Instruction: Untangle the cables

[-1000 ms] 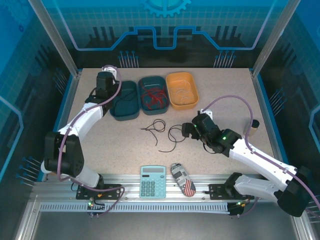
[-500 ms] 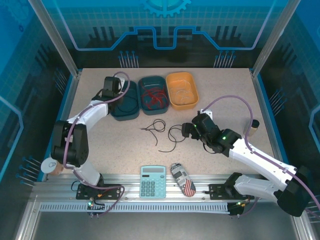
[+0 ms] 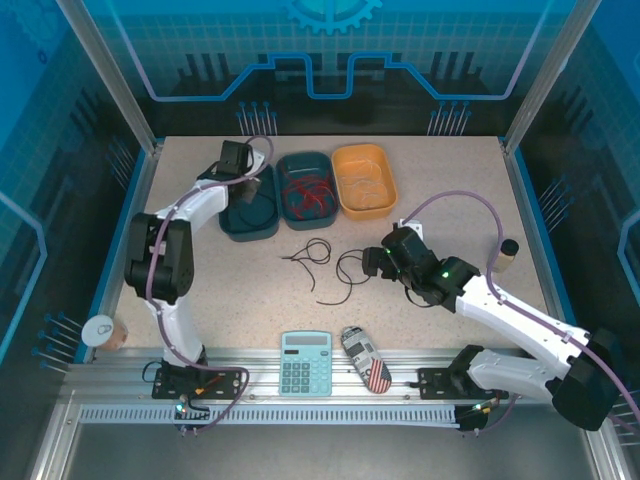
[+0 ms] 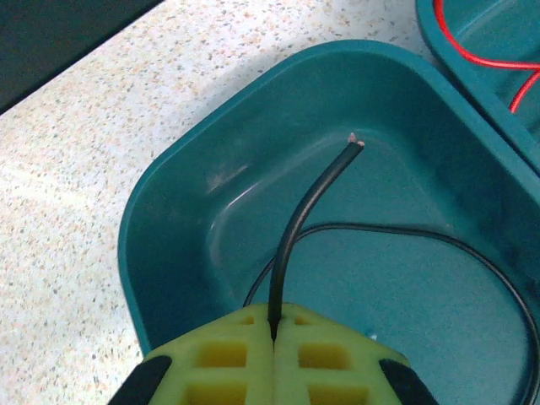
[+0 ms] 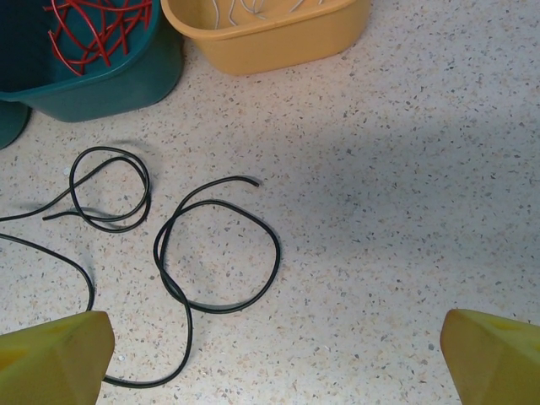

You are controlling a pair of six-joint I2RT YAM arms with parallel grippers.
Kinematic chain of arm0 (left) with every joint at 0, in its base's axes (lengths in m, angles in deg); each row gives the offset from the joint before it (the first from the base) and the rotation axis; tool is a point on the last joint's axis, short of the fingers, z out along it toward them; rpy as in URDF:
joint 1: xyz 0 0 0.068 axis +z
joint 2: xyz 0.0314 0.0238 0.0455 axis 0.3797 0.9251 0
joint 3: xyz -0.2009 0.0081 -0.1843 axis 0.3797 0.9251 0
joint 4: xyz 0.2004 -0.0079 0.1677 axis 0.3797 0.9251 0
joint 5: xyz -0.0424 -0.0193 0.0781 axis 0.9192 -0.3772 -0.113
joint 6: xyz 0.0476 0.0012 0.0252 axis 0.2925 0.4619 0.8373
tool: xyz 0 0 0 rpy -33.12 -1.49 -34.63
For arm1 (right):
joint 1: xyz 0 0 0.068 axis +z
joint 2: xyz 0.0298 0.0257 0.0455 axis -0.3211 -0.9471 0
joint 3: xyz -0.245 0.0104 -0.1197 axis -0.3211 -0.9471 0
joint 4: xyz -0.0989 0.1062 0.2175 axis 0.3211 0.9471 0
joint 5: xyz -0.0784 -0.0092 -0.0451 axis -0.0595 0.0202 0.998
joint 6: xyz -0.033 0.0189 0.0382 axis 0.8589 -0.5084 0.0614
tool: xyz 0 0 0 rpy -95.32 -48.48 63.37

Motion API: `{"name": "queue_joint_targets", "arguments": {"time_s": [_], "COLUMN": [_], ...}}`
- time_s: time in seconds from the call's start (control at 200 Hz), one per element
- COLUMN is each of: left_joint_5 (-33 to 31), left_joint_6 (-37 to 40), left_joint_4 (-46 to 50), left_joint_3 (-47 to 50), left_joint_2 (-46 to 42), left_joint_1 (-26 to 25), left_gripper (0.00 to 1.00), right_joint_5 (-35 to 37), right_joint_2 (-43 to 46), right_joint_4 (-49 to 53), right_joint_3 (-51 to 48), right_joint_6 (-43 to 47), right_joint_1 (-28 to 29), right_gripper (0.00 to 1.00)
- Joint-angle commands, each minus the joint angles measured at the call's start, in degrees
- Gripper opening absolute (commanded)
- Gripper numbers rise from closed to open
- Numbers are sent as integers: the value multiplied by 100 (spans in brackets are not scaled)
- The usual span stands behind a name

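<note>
While your left claw [image 4: 274, 327] is clenched on a black cable [image 4: 291, 228], with the wire pinched in the seam between its yellow pads [image 4: 228, 363], the cable's free end rises ahead of the claw and leans a little to its right. Its bare tip hangs over the left teal tray [image 4: 160, 219]. The rest of that cable curls in one wide loop on the tray floor, just beyond the pads. Off to the claw's right you can see red cables [image 4: 485, 57] lying in the middle teal tray [image 5: 101, 93].

Your right claw [image 5: 274, 359] is released, its fingers [image 5: 51, 359] spread as wide as they go, well above the worktop [image 5: 405, 186]. Just ahead of it, between the fingers and slightly left, a loose black cable loop [image 5: 277, 251] lies flat on the worktop. A smaller black coil [image 5: 110, 150] sits farther ahead and to the left, near the loop, though you cannot tell whether the two touch. Beyond both stands the orange tray [image 5: 278, 42] with pale cables [image 5: 253, 8] in it, and the red-filled tray is just to its left.
</note>
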Motion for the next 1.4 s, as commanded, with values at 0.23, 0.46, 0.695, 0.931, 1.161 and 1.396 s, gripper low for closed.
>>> {"name": "queue_joint_targets", "arguments": {"time_s": [0.23, 0.46, 0.695, 0.931, 1.161, 1.396], "left_joint_5": [294, 378, 295, 165, 168, -22], "left_joint_6": [305, 153, 100, -45, -1046, -2869], "left_joint_4": [709, 971, 1044, 1114, 1074, 1447], "left_joint_3": [-952, -1306, -1417, -1536, -1228, -143], "left_joint_2": [898, 1242, 1095, 669, -454, -1983], "left_joint_1": [-12, -31, -126, -222, -247, -390], "left_gripper": [2, 24, 44, 67, 99, 99], "right_joint_5": [125, 108, 158, 185, 305, 331], "right_joint_2": [225, 276, 333, 417, 398, 118], "right_joint_4": [206, 253, 274, 302, 471, 485], "right_joint_3": [43, 22, 23, -47, -47, -26], "right_joint_6": [-175, -191, -184, -208, -302, -382], "right_joint_1": [-54, -53, -47, -51, -43, -29], "right_gripper": [100, 100, 100, 100, 100, 100]}}
